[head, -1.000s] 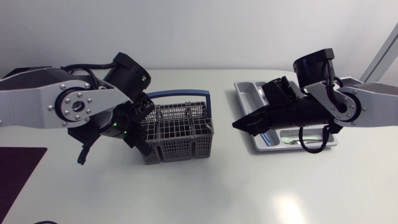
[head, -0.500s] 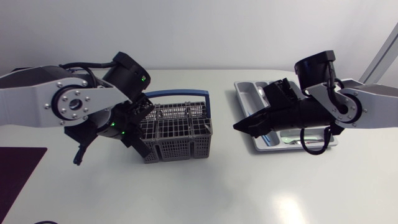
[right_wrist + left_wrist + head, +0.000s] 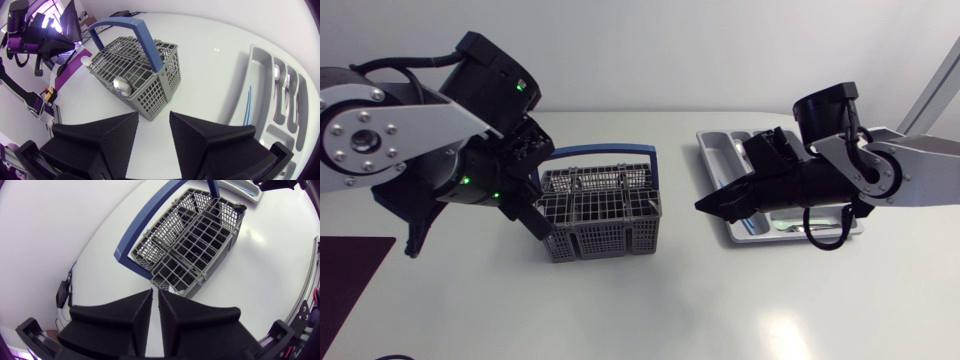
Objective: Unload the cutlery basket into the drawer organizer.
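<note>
We see the cutlery basket (image 3: 603,212) standing near the middle of the table (image 3: 650,310), its blue handle (image 3: 125,25) arched over the grey grid; the drawer organizer (image 3: 716,150) lies well apart from it, under our right arm; our left gripper (image 3: 155,291) hangs just beside the basket's near corner with its fingers drawn almost together, only a slit between them and nothing held; our right gripper (image 3: 154,117) hovers between basket and organizer with a moderate gap between its fingers, likewise empty. Two utensils show in the basket, a metal spoon, bowl upward in a cell by the handle, and a pale, spoon-like one at the other end; some cutlery (image 3: 286,84) already lies in the organizer's slots, so we judge the unloading well advanced. The metal spoon is probably light, stiff and smooth, and may slip or swivel between flat pads; we would take it at the neck just under the bowl, pinching across the flat faces, and lift it straight up so it clears the grid; the basket looks light and may shift if the spoon catches.
</note>
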You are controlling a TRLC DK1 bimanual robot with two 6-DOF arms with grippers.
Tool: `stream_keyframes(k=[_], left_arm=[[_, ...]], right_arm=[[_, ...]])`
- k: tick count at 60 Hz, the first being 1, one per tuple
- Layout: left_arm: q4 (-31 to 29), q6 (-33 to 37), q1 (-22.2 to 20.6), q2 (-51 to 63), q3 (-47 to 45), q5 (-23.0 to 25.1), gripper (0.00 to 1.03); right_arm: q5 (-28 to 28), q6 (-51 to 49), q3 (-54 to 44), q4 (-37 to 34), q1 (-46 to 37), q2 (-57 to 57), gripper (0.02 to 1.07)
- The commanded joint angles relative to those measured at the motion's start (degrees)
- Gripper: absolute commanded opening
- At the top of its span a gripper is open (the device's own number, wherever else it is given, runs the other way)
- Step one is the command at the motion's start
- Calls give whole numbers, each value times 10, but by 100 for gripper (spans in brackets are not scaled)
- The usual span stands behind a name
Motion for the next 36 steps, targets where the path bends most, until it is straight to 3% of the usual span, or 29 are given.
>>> stream_keyframes(k=[1, 4, 9, 36], left_arm=[[-6, 2, 0, 5, 4, -6, 33], [-6, 0, 1, 13, 0, -6, 45], [-4, -7, -1, 28, -9, -6, 54], [10, -31, -2, 89, -15, -8, 58]], right_arm=[[-4, -7, -20, -4, -3, -7, 50], [-4, -7, -20, -5, -3, -7, 50], [-4, -7, -21, -5, -3, -10, 50], [-11, -10, -28, -7, -8, -16, 50]])
